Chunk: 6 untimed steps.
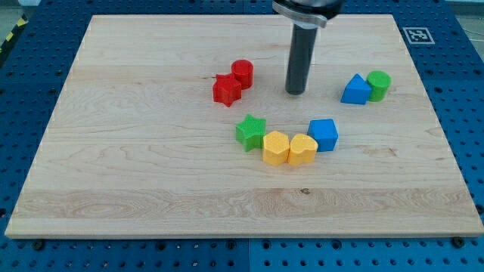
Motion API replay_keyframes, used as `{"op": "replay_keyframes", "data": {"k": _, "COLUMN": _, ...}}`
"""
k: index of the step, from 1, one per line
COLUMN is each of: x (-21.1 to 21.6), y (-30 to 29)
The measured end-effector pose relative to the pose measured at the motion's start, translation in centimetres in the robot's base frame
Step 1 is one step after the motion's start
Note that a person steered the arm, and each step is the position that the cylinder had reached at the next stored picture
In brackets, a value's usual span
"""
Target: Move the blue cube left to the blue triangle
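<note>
Two yellow blocks sit nearest, blue cube touching them; tip up-left of the cube, blue triangle up-right; no fingers, just a rod.

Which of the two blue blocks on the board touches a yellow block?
The blue cube, toward the view's bottom, touching the yellow heart-shaped block. The blue triangle sits higher, beside the green cylinder.

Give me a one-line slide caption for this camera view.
My tip rests between the red blocks and blue triangle, above the blue cube.
</note>
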State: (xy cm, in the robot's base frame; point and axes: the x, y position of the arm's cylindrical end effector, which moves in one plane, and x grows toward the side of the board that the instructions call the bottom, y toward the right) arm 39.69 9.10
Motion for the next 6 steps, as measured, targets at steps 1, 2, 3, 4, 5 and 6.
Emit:
{"op": "replay_keyframes", "data": {"k": 1, "x": 2.6, "y": 0.6}}
{"op": "replay_keyframes", "data": {"k": 2, "x": 3.3, "y": 0.9}}
{"op": "replay_keyframes", "data": {"k": 3, "x": 3.3, "y": 2.9}}
{"op": "replay_keyframes", "data": {"k": 4, "x": 3.3, "y": 4.7}}
{"op": "replay_keyframes", "data": {"k": 5, "x": 3.3, "y": 4.7}}
{"op": "replay_keyframes", "data": {"k": 6, "x": 3.7, "y": 4.7}}
